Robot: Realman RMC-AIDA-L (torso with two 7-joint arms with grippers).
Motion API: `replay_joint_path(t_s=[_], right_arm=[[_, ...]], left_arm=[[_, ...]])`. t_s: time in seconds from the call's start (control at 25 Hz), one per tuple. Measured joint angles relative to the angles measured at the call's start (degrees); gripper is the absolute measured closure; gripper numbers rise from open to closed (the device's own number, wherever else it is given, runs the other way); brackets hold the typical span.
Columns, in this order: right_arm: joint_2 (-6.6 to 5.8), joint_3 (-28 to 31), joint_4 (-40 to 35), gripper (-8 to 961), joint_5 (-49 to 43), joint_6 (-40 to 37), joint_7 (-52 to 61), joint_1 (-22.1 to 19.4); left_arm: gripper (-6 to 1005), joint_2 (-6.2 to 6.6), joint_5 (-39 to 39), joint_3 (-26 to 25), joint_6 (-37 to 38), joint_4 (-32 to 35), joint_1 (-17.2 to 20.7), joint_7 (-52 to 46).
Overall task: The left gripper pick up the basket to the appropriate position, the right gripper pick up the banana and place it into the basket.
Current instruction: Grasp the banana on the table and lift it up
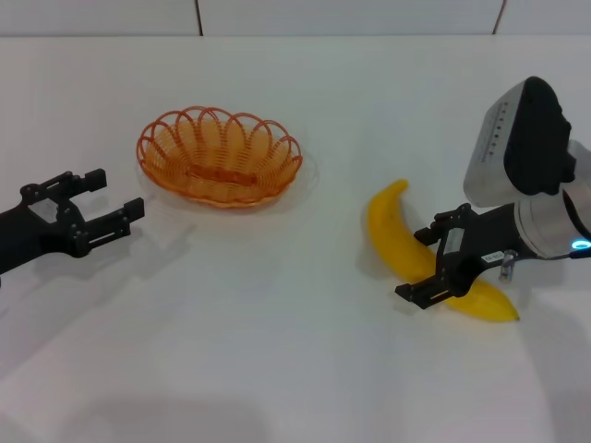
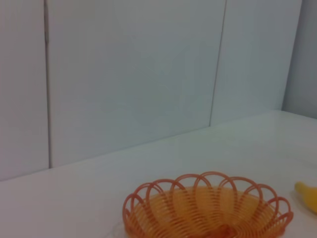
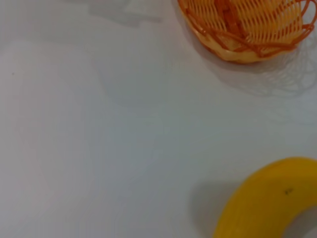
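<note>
The orange wire basket [image 1: 220,155] stands on the white table, left of centre and towards the back. My left gripper [image 1: 114,196] hovers open just to its left, apart from the rim; its wrist view shows the basket [image 2: 208,210] close ahead and the banana tip [image 2: 308,196]. The yellow banana [image 1: 388,223] lies on the table at the right. My right gripper [image 1: 427,260] is open and straddles the banana's middle, one finger on each side. The right wrist view shows the banana [image 3: 270,201] near and the basket [image 3: 247,25] farther off.
The white tabletop [image 1: 277,323] spreads out in front of the basket and banana. A panelled white wall [image 2: 148,74] rises behind the table's far edge.
</note>
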Motion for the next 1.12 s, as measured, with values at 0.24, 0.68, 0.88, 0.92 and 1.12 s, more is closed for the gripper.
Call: replay_joint_path(t_s=[0.24,0.68,0.88,0.92,1.12], right_arm=[[0.00,-0.1,0.1,75,0.0,0.6,0.4,0.0],[-0.09,0.0,-2.3,392,0.1,-0.5,1.0,-0.4],[-0.09,-0.1,-5.7,475,0.9,-1.1,0.3,-1.1],[-0.09,-0.1,-6.4,475,1.4,-1.1,0.0,-1.2],[-0.11,0.0,-8.7,470,5.6,-0.1,-3.4,-1.1]], left_arm=[[228,-0.01,0.0,0.0,0.0,0.0,0.0,0.0],[228,-0.09,0.0,0.0,-0.1,-0.1,0.0,0.1],[228,-0.09,0.0,-0.1,-0.1,-0.1,0.2,0.1],[228,-0.09,0.0,-0.1,-0.1,-0.1,0.3,0.1],[228,-0.09,0.0,-0.1,-0.1,0.0,0.2,0.2]])
